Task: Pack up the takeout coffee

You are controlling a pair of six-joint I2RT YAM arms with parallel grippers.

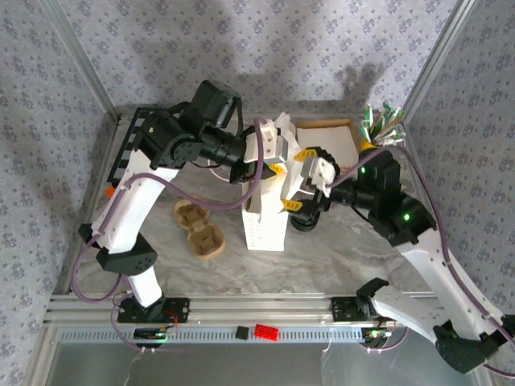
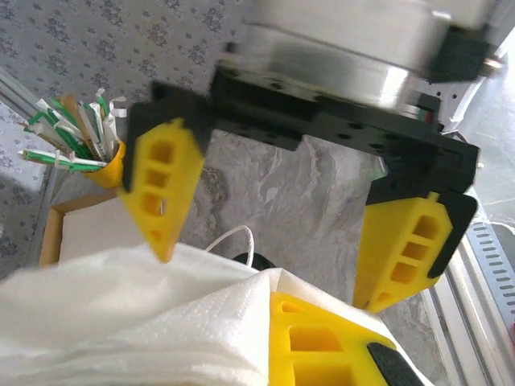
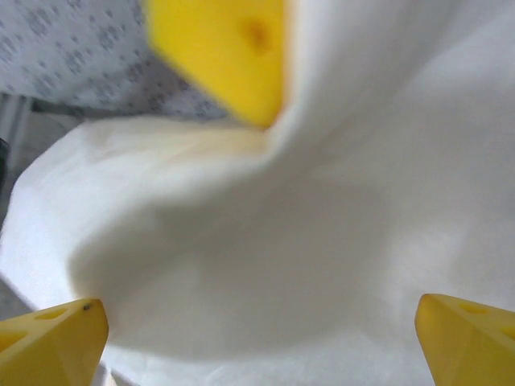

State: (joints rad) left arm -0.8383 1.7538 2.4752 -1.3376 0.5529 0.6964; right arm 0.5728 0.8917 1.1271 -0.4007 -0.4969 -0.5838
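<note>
- Top external view:
  - The takeout coffee [image 1: 304, 223] shows as a small dark round cap standing on the table just right of the upright white paper bag [image 1: 265, 219], near the bag's base. It lies partly beneath the right gripper [image 1: 299, 181], and the cup sides cannot be made out.
  - The right gripper hangs beside the bag's right wall, yellow fingers spread wide and holding nothing.
  - The left gripper [image 1: 273, 157] is over the bag's mouth at the far edge.
  - Two brown moulded pulp cup carriers [image 1: 199, 229] lie left of the bag.
  - A flat white box with a brown rim [image 1: 326, 137] sits behind and right of the bag. A yellow cup of straws and sachets [image 1: 376, 129] stands further right.
- Left wrist view:
  - The right gripper [image 2: 269, 273] is spread wide and grips nothing. One fingertip [image 2: 165, 241] meets the bag's rim [image 2: 121, 314].
  - A yellow finger [image 2: 314, 338] of the left gripper sits against the bag's near edge.
  - A thin white string loop [image 2: 229, 237] rises behind the rim.
  - The yellow cup of straws [image 2: 80, 145] and the white box [image 2: 88, 233] lie beyond the bag.
- Right wrist view:
  - The right gripper [image 3: 256, 305] is wide apart, with the bag's white paper [image 3: 322, 241] close between the tips.
  - A yellow finger [image 3: 217, 56] of the left arm presses the paper from above.
</note>
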